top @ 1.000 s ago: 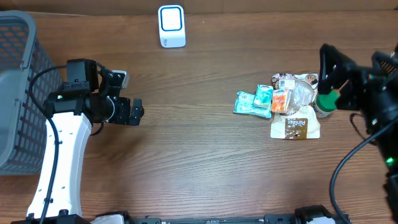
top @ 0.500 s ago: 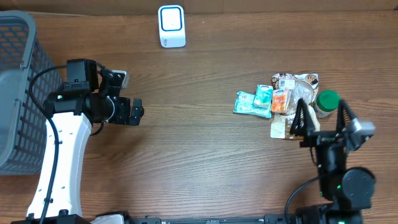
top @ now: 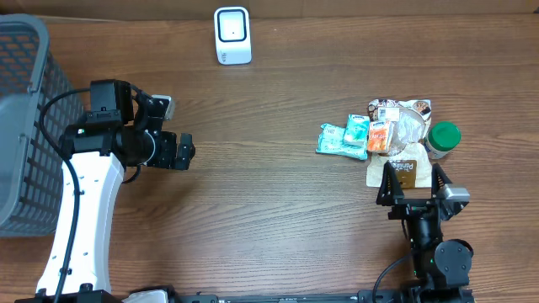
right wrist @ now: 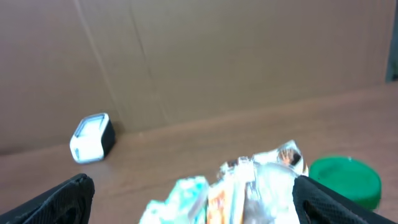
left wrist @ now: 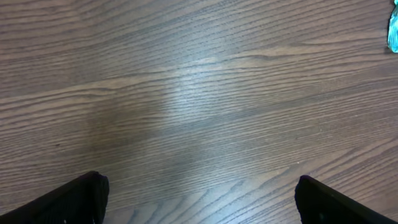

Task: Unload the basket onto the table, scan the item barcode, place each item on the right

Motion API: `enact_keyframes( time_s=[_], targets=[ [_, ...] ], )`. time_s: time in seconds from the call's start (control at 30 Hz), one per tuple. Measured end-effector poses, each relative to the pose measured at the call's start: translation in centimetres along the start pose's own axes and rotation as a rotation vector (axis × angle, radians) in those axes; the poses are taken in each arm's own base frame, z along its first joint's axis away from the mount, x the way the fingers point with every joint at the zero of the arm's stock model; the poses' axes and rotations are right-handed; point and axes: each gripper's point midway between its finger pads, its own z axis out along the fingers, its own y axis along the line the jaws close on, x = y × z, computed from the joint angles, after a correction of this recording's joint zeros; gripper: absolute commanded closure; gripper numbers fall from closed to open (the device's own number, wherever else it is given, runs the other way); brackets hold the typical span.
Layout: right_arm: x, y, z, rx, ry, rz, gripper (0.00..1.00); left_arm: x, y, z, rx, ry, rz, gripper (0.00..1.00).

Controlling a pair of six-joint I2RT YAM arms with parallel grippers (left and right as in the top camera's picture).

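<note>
The left gripper (top: 186,151) hovers over bare wood on the left half of the table (top: 269,219), pointing to the right. Its two fingers (left wrist: 74,200) are spread wide with nothing between them, and its wrist view shows only wood grain and a sliver of teal at the far right edge. The white scanner (top: 232,35) stands upright at the back edge, left of centre, and a grey basket (top: 25,101) fills the far left. The pile of packets (top: 379,135) lies on the right half of the table, well apart from the scanner. It has two teal packets (top: 343,139) on its left side, an orange packet (top: 381,135) beside them, a crumpled clear bag (top: 410,124) toward the back and a brown packet (top: 404,168) at the front. A jar with a green lid (top: 443,135) stands just beside the pile on its right. The right gripper (top: 412,182) sits near the front edge on the right, aimed toward the back, its fingers wide apart and empty, with their tips over the front of the brown packet. Its wrist view is blurred, so the packets there are only smears of colour and no barcode can be made out. Beyond them it shows the scanner against a brown cardboard wall (right wrist: 217,56).
</note>
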Motion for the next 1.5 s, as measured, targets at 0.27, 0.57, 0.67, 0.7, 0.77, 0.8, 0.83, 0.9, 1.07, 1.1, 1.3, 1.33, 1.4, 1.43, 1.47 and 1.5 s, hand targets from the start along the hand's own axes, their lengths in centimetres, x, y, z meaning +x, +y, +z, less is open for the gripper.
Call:
enact_keyframes(
  time_s=[0.27,0.57,0.67,0.7,0.77,0.8,0.83,0.9,1.07,1.1,1.3,1.33,1.4,1.43,1.47,1.5],
  targets=[
    [0.6,-0.2,0.0,0.007,0.026,-0.002,0.0,0.0,0.0,0.0,0.0,0.0,0.0,0.0],
    [0.6,-0.2,0.0,0.006,0.026,-0.004,0.0,0.0,0.0,0.0,0.0,0.0,0.0,0.0],
    [0.6,-0.2,0.0,0.006,0.026,-0.004,0.0,0.0,0.0,0.0,0.0,0.0,0.0,0.0],
    [0.6,-0.2,0.0,0.007,0.026,-0.004,0.0,0.0,0.0,0.0,0.0,0.0,0.0,0.0],
    [0.6,-0.2,0.0,0.006,0.026,-0.004,0.0,0.0,0.0,0.0,0.0,0.0,0.0,0.0],
    [0.6,-0.2,0.0,0.006,0.026,-0.004,0.0,0.0,0.0,0.0,0.0,-0.001,0.0,0.0],
    [0.6,-0.1,0.0,0.006,0.026,-0.003,0.0,0.0,0.0,0.0,-0.001,-0.001,0.001,0.0],
    [0.6,-0.2,0.0,0.007,0.026,-0.004,0.0,0.1,1.0,-0.7,-0.073,-0.01,0.006,0.0],
    [0.6,-0.2,0.0,0.006,0.026,-0.004,0.0,1.1,2.7,-5.5,-0.277,-0.138,0.031,0.0],
    [0.7,-0.2,0.0,0.007,0.027,-0.004,0.0,1.2,2.9,-6.6,-0.312,-0.19,0.043,0.0],
    [0.6,-0.2,0.0,0.007,0.025,-0.004,0.0,-0.2,2.8,-11.2,-0.482,-0.804,0.131,0.0],
    [0.6,-0.2,0.0,0.007,0.025,-0.004,0.0,0.2,2.7,-11.2,-0.488,-0.839,0.136,0.0],
    [0.6,-0.1,0.0,0.006,0.024,-0.004,0.0,1.0,2.4,-11.4,-0.508,-0.983,0.15,0.0],
    [0.6,-0.1,0.0,0.006,0.024,-0.004,0.0,1.6,2.4,-10.9,-0.508,-1.003,0.154,0.01],
    [0.6,-0.1,0.0,0.006,0.022,-0.004,0.0,2.5,2.3,-10.2,-0.512,-1.048,0.16,0.0],
    [0.6,-0.2,0.0,0.006,0.024,-0.003,0.0,3.1,2.2,-9.7,-0.511,-1.063,0.164,0.0]
  ],
)
